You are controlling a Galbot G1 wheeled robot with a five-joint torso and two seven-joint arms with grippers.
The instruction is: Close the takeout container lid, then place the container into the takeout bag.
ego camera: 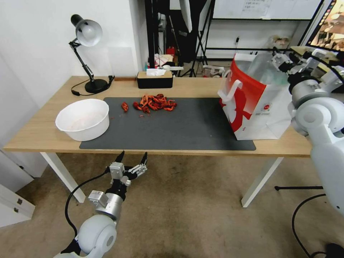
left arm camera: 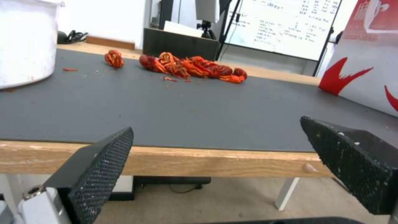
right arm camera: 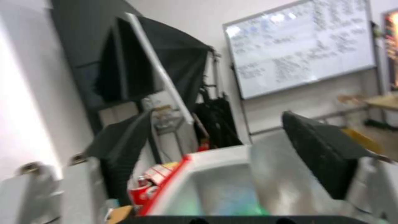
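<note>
The takeout bag [ego camera: 258, 104], red-faced with white sides and a clear liner, stands upright at the right end of the table; its side [left arm camera: 365, 62] also appears in the left wrist view. My right gripper [ego camera: 283, 61] hovers over the bag's open top, open, with nothing between its fingers. The right wrist view looks past the right gripper [right arm camera: 215, 116] across the room over the bag's rim [right arm camera: 219, 152]. My left gripper [ego camera: 133, 154] is open at about table-top height just in front of the table's front edge [left arm camera: 207, 158], holding nothing. The container and its lid are out of view.
A white bowl [ego camera: 83, 118] sits at the left end of a dark mat [ego camera: 186, 125]. A pile of red crayfish [ego camera: 154, 102] lies at the mat's far edge. A desk lamp [ego camera: 87, 53] and a black tissue box [ego camera: 154, 79] stand behind.
</note>
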